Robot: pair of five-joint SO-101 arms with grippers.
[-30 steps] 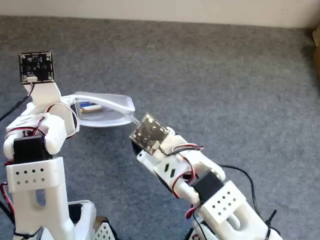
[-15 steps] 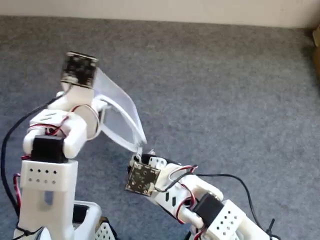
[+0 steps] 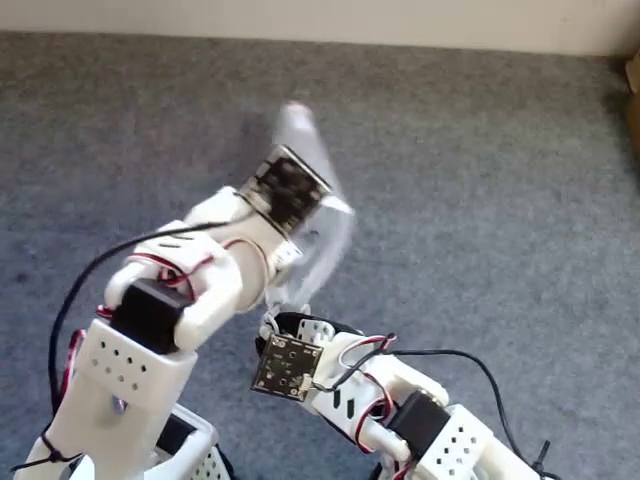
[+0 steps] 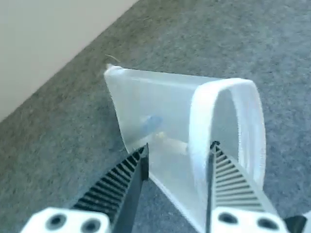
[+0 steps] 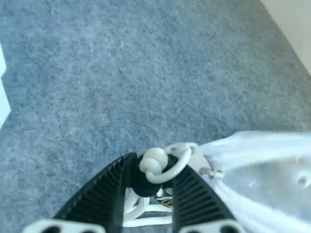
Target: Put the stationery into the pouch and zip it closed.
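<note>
A translucent white pouch point(image 3: 322, 215) hangs tilted above the grey carpet, between both arms. My left gripper point(image 4: 177, 155) is part open at the pouch point(image 4: 160, 107) near its white zip band point(image 4: 201, 111). A blue item point(image 4: 151, 124) and a pale one point(image 4: 172, 143) show through the wall. My right gripper point(image 5: 151, 167) is shut on the zip pull point(image 5: 154, 162), a white bead on a ring, at the pouch's corner point(image 5: 272, 165). In the high view that right gripper point(image 3: 295, 322) sits just below the pouch's near end, and the left arm point(image 3: 225, 275) leans across toward it.
Grey carpet point(image 3: 480, 180) covers the whole floor, with open room to the right and at the back. A pale wall base point(image 3: 320, 18) runs along the far edge. A brown object point(image 3: 634, 100) pokes in at the right edge.
The left arm has swung right, and the pouch has gone from the left to hanging tilted mid-frame. The right gripper drew back toward its base with the zip pull.
</note>
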